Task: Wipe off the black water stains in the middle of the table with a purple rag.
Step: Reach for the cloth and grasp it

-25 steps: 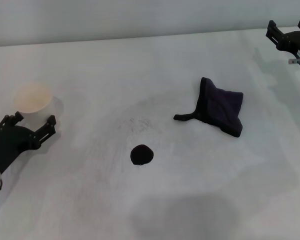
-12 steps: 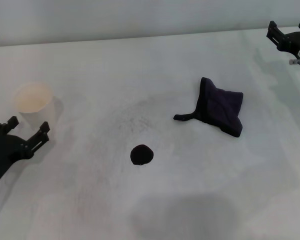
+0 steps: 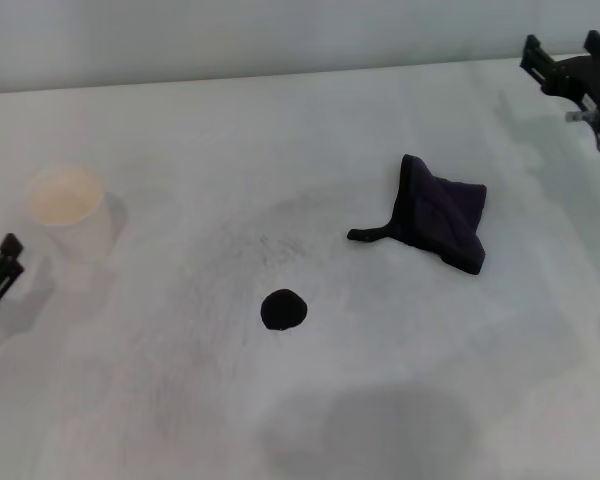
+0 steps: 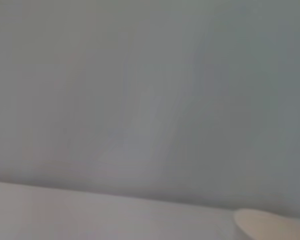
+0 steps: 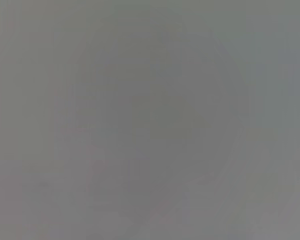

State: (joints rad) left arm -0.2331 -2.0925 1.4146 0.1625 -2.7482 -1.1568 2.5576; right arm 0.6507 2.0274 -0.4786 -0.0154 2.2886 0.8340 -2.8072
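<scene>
The black water stain (image 3: 283, 310) is one small round black blot near the middle of the white table (image 3: 180, 400). The purple rag (image 3: 442, 220) lies crumpled to the right of and beyond the blot, its thin strap-like tail pointing left. My right gripper (image 3: 563, 50) is open and empty at the far right corner, well away from the rag. Only a small part of my left gripper (image 3: 2, 270) shows at the left edge of the head view. The right wrist view shows only blank grey.
A pale paper cup (image 3: 68, 205) stands at the left of the table, close to my left gripper; its rim also shows in the left wrist view (image 4: 272, 225). Faint grey smudges lie around the blot. A grey wall runs behind the table's far edge.
My left gripper has drawn back to the left, almost out of the head view. My right gripper has shifted slightly up and left. The rag and the blot have not moved.
</scene>
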